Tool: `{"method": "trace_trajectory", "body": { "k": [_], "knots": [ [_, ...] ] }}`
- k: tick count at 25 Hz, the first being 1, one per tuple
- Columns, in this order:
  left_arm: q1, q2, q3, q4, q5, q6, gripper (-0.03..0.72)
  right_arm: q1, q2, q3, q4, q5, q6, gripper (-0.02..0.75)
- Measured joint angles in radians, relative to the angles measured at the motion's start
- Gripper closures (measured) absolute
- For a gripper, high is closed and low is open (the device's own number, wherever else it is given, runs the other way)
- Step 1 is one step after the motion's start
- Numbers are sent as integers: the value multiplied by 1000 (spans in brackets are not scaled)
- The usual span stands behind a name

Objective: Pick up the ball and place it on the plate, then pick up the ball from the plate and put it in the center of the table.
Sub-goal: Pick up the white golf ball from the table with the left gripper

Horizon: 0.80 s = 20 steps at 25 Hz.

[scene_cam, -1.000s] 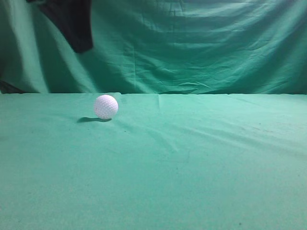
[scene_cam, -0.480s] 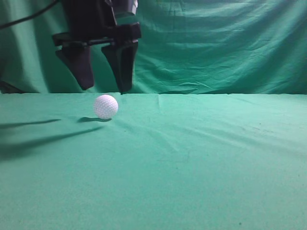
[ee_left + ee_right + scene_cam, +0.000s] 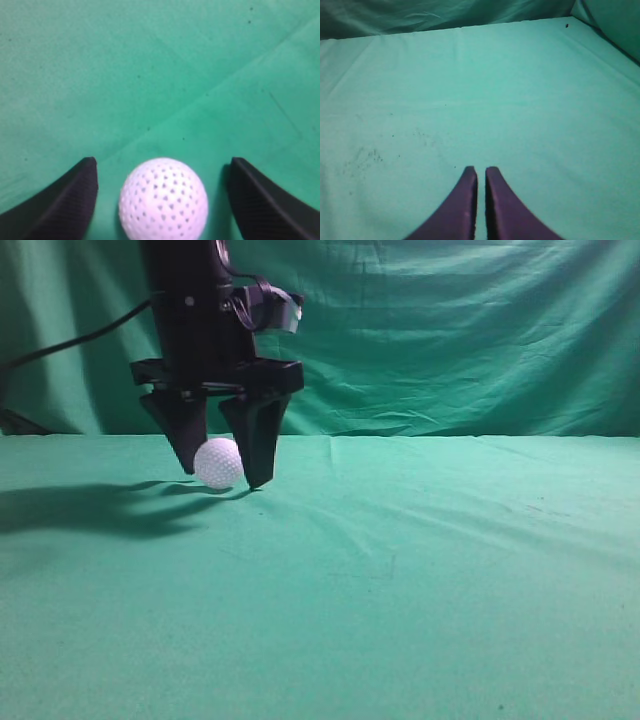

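A white dimpled ball (image 3: 219, 463) rests on the green cloth at the left of the exterior view. My left gripper (image 3: 222, 476) has come down over it, open, one black finger on each side, tips near the cloth. In the left wrist view the ball (image 3: 163, 200) sits between the two fingers (image 3: 65, 200) with a gap on both sides. My right gripper (image 3: 481, 172) is shut and empty over bare cloth; it does not show in the exterior view. No plate shows in any view.
The table is covered with green cloth (image 3: 420, 560), with a green cloth backdrop (image 3: 450, 330) behind it. The left arm's cable (image 3: 70, 345) hangs at the far left. Faint dark specks mark the cloth (image 3: 365, 155) in the right wrist view.
My left gripper has come down from above the ball until its open fingers straddle it. The ball has not moved.
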Motion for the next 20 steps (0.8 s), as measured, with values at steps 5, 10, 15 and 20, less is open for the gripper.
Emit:
{"method": "trace_trajectory", "body": {
  "k": [5,10,15,20],
  "knots": [
    [0,18,-27,0,21,-2,218,0,0,0,0,0,0,691],
    [0,18,-73,0,79,-17,379,0,0,0,0,0,0,691],
    [0,18,-195,53,200,-47,379,0,0,0,0,0,0,691],
    [21,-7,-258,89,308,-61,379,0,0,0,0,0,0,691]
  ]
}}
